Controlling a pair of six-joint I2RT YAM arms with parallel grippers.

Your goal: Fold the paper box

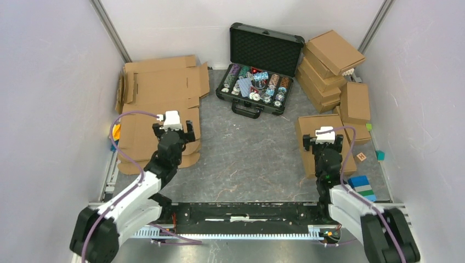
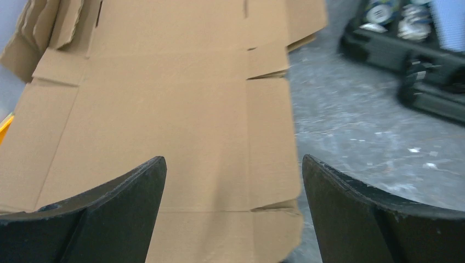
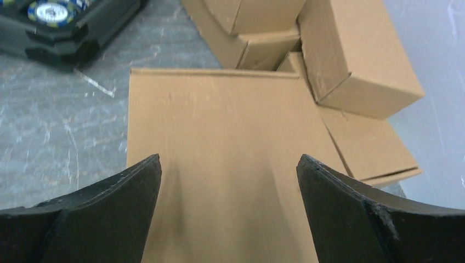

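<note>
Two end effectors are hanging over the grey counter point(image 1: 247, 159), both with jaws spread wide and holding nothing. At the left, the paper box point(image 1: 164, 90) is lying flat and unfolded on the counter, its flaps and crease lines facing up and its far end reaching toward the back-left corner. The left end effector point(image 2: 232, 164) is hovering above the near half of this sheet, with its fingers framing the middle panel. At centre rear, a black case point(image 1: 257, 71) is sitting with its lid raised, showing coloured chips. The right end effector point(image 3: 228, 160) is hovering over a closed brown carton point(image 3: 219, 120). Further right, more closed cartons point(image 1: 329, 57) are lying stacked near the back-right corner.
</note>
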